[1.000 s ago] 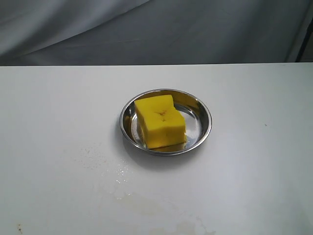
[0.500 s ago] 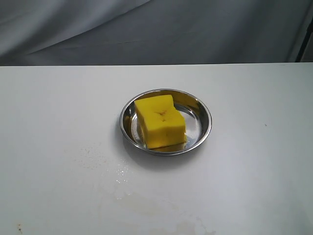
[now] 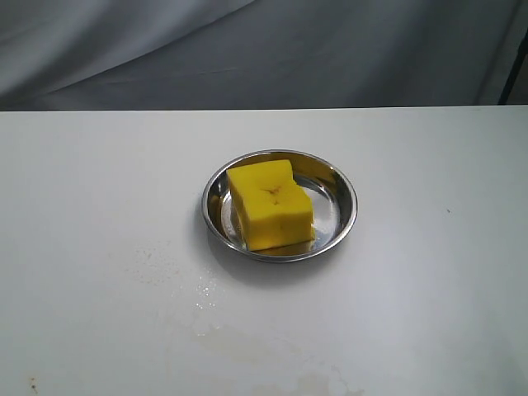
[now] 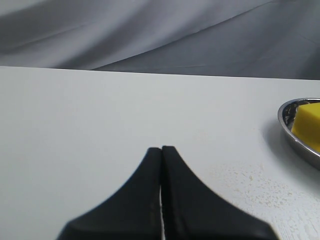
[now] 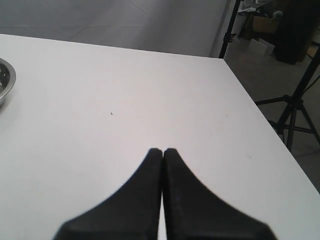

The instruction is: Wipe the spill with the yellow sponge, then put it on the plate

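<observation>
While the left pincer (image 4: 161, 150) was clenched on nothing over the worktop (image 3: 429, 272) left of the plate (image 3: 353, 206), the yellow sponge (image 3: 271, 204) lay inside that plate, nearer its left rim; farther right, the right pincer (image 5: 162, 150) was clenched too, empty.

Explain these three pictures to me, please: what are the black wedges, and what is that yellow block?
The machine has two arms, each ending in a claw. One picture comes from a camera off the arms: it shows a white table with a yellow sponge lying in a shiny metal plate, and faint damp marks nearer the camera. The other two come from cameras on the wrists. The black wedges are the left claw and right claw, both closed, holding nothing, away from the plate.
</observation>
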`<state>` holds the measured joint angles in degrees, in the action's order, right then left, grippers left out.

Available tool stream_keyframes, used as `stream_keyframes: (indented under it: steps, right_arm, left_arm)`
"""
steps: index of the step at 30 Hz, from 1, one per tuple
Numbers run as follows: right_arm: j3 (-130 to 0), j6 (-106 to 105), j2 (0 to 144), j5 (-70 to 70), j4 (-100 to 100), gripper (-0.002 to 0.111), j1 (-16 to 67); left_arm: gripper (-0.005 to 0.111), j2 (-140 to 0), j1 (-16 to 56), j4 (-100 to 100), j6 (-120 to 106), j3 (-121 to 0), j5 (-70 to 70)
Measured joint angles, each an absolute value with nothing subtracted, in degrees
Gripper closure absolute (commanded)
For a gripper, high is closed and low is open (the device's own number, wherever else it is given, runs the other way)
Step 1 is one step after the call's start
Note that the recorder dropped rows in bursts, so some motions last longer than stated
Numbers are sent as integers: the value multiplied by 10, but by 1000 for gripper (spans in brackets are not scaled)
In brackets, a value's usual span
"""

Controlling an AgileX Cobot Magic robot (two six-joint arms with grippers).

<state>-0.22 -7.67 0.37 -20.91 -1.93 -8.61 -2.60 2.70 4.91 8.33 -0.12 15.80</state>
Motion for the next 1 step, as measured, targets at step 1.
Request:
stream_keyframes:
  steps: [1]
  right_arm:
    - [-2,-77,4,-209,-19,108,-86]
  left_arm:
    - [107,-26,27,49,83,-1,158]
